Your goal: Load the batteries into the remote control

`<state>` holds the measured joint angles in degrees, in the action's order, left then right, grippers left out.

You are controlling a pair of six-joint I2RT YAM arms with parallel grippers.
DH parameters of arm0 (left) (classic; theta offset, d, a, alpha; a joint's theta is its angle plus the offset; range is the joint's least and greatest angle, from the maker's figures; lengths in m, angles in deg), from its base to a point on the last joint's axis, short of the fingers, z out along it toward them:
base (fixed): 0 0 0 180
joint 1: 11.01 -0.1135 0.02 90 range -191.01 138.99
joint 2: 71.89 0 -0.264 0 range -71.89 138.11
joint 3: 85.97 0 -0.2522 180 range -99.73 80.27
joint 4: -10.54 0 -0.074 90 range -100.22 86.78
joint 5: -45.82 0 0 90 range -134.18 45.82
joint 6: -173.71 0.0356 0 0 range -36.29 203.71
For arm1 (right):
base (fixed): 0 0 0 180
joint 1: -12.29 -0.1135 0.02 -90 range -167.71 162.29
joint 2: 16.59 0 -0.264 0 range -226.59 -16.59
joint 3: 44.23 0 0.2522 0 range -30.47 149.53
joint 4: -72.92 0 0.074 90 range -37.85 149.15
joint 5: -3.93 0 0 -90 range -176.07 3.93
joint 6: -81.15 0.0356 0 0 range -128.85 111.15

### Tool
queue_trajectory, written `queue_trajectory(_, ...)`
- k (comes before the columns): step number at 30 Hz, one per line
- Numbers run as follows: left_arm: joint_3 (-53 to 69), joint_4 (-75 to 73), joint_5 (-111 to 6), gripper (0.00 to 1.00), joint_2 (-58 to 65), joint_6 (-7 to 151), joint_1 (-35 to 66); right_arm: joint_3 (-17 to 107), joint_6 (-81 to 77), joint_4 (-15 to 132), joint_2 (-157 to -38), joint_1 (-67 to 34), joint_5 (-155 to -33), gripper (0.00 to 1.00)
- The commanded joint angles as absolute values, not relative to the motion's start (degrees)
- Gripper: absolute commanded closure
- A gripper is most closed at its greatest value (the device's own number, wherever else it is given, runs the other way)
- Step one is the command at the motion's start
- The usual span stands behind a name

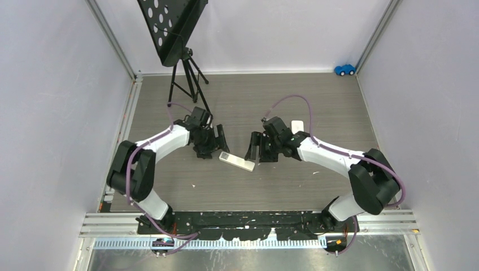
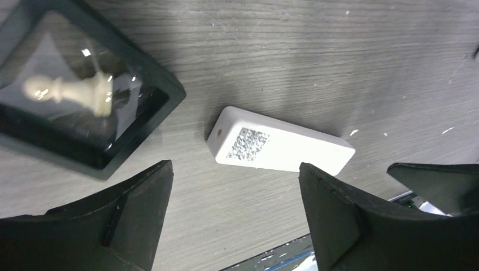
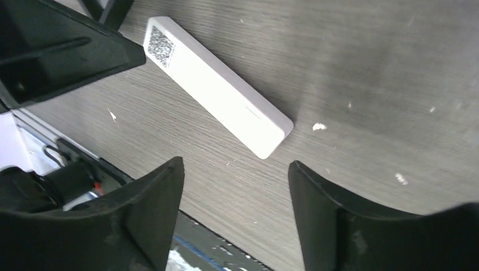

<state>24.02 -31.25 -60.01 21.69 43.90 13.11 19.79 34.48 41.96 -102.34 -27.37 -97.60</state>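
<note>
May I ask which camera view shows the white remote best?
The right wrist view: the remote lies close, its full length clear. The left wrist view shows it foreshortened; the top view shows it tiny.

A: White rectangular plastic remote [image 2: 279,148]: plain white, with one black-and-white speckled code label.
B: Noted. Grey wood-grain tabletop [image 2: 339,68], with pale flecks. Black square glossy tray [image 2: 145,134]; cream chess pawn [image 2: 70,93].
A: Also a small blue toy car [image 1: 344,69] and purple cables [image 1: 294,97].
</note>
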Motion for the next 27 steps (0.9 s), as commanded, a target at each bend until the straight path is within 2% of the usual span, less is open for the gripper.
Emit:
queue_trajectory(1,21.49,-35.96,-53.94,0.12,14.62,44.25,12.81,25.55,20.57,40.29,-101.46,-28.58,-94.96,0.21)
queue_trajectory(4,21.94,-38.51,-50.38,0.01,11.33,43.94,12.66,31.50,12.21,36.58,-105.41,-31.98,-90.28,0.21)
queue_trajectory(9,23.06,-42.68,-44.78,0.00,5.59,43.42,12.02,42.28,-0.60,28.97,-114.75,-37.57,-86.35,0.12)
queue_trajectory(17,24.91,-46.08,-38.08,0.00,-2.71,41.67,8.88,56.18,-5.98,17.86,-128.06,-39.19,-84.40,0.10)
queue_trajectory(23,25.25,-46.88,-36.91,0.00,-6.91,41.00,7.18,60.50,-6.07,14.47,-133.36,-39.35,-84.99,0.16)
queue_trajectory(27,25.17,-47.21,-36.22,0.00,-9.43,40.90,6.84,61.96,-5.69,12.80,-135.26,-39.30,-88.31,0.25)
